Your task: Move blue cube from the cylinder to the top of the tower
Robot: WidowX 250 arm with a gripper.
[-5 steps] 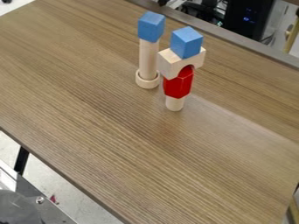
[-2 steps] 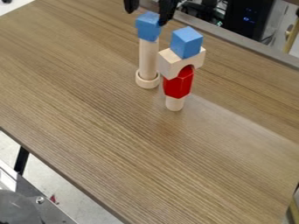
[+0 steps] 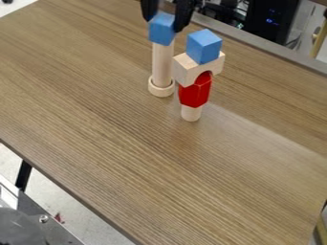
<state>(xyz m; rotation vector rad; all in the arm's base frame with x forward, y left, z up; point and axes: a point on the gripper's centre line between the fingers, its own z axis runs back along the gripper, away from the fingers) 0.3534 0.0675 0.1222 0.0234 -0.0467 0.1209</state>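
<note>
Near the brown wood-grain table's (image 3: 96, 110) far edge, the black claw (image 3: 165, 24) is spread astride a blue cube (image 3: 161, 29) on a pale wooden cylinder (image 3: 162, 62); another blue cube (image 3: 204, 46) tops the adjacent red-and-wood tower (image 3: 195, 93).

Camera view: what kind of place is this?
Probably a robotics lab or workshop: a black gripper over block stacks on a wood-grain table, computer-like equipment with blue lights behind.

One wood-grained surface (image 3: 159, 177), with one black leg (image 3: 23, 175) at left, pale floor (image 3: 76, 220) below, one grey metal panel (image 3: 54, 234) at lower left, and, beyond the far edge, one black case (image 3: 260, 33) bearing blue lights (image 3: 271, 20) and one yellowish pole (image 3: 319, 40).
</note>
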